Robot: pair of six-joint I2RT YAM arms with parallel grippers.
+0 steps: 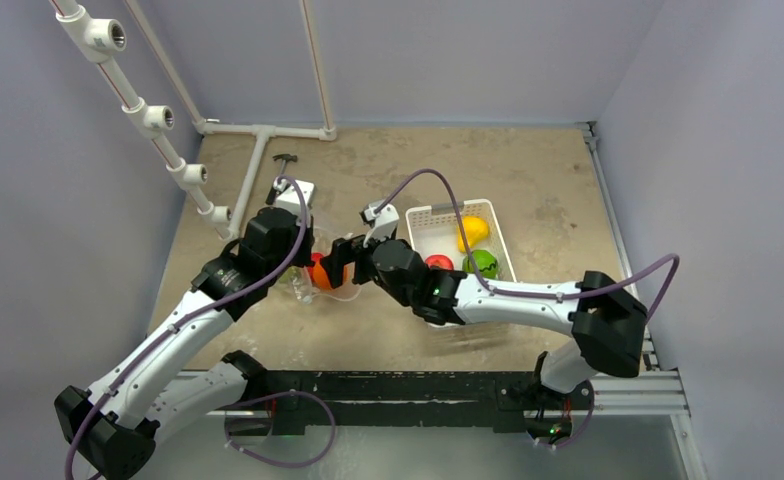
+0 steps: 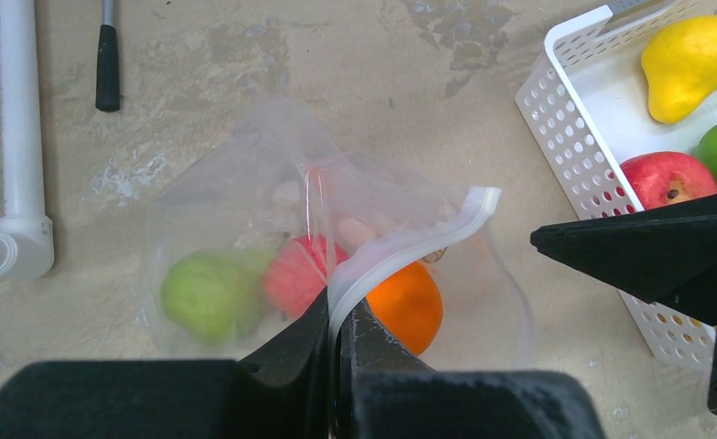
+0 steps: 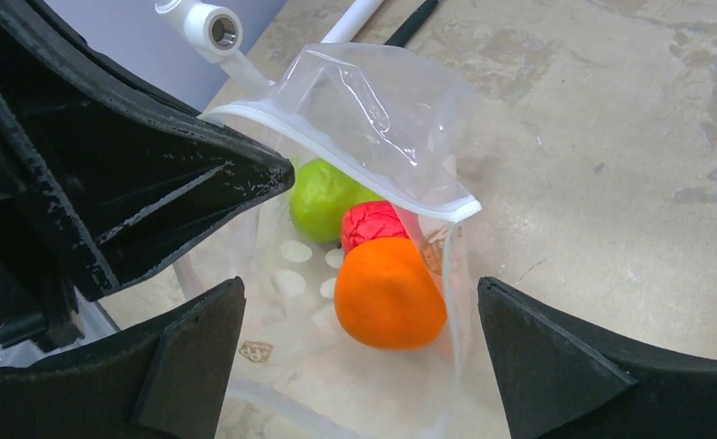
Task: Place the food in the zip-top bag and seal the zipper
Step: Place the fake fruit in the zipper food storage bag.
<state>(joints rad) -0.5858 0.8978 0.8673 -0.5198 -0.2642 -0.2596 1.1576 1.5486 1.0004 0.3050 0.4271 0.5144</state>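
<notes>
Ahead of the wide-spread right pincer [image 3: 359,288], the zip-top bag [image 3: 373,110], its zipper [image 2: 410,242] clamped in the left pincer [image 2: 337,329].

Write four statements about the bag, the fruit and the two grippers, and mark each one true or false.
1. The left gripper is shut on the zipper of the zip-top bag. True.
2. The right gripper holds the orange fruit. False: its jaws stand open and empty over the bag's mouth, and the orange fruit lies inside the bag.
3. The white basket has no fruit in it. False: a yellow fruit and a red fruit lie in it, among others.
4. A green fruit lies inside the bag. True.
</notes>
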